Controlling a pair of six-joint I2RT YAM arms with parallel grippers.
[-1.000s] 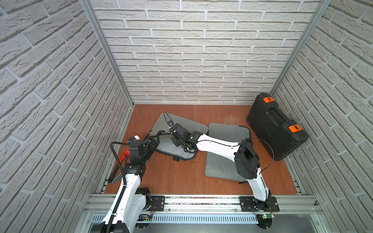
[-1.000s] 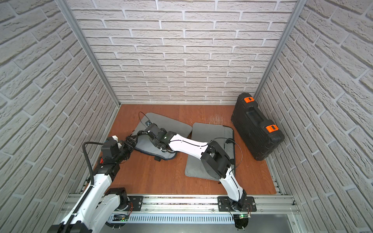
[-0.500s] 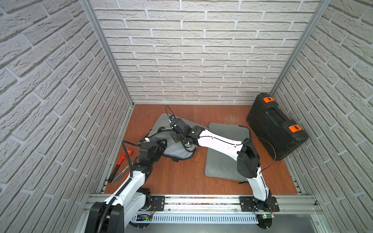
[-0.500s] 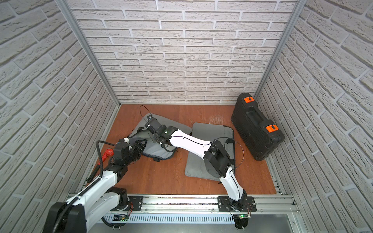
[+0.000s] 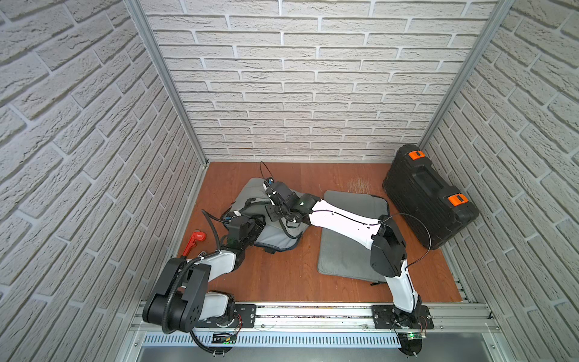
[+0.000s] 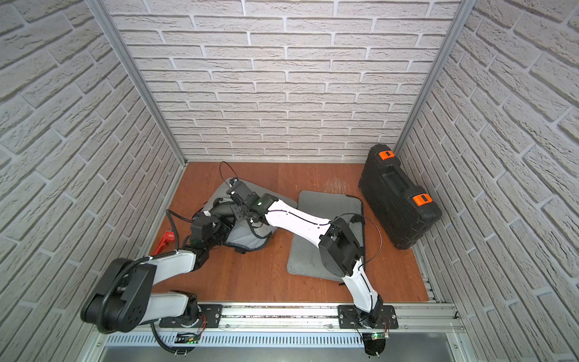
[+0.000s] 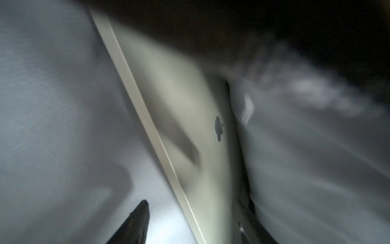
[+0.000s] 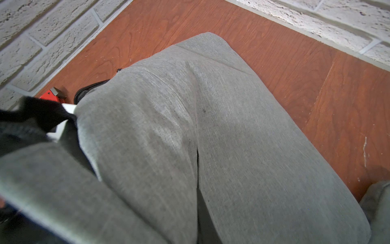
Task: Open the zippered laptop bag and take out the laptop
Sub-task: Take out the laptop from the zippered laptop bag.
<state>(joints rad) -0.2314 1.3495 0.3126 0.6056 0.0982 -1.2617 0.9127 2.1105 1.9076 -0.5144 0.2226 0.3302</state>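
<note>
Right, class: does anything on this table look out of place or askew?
A red wrench lies by the left wall, a tool with no part in the bag work. The grey laptop bag is bunched and lifted rather than flat, unlike the second grey bag beside it.

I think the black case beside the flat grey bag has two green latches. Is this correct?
No. The two latches on the black case are orange, not green, as both top views show. It does stand beside the flat grey bag.
</note>
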